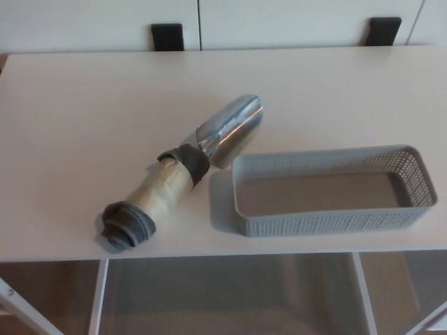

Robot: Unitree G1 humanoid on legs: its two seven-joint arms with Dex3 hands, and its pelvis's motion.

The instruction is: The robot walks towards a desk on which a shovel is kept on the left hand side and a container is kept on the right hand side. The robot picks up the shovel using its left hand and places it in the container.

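A shovel [183,169] lies flat on the white desk [84,125], left of centre. Its shiny metal scoop [232,129] points up and right, and its tan handle, wrapped with grey tape at both ends, runs down to the left toward the front edge. Right beside the scoop stands a grey perforated container [328,190], long and rectangular, with nothing inside. The scoop's lower edge is very close to the container's left corner. Neither of my hands shows in the head view.
The desk's front edge runs across the lower picture, with white legs [96,296] and floor below. Two black brackets [167,36] sit on the white wall beyond the far edge.
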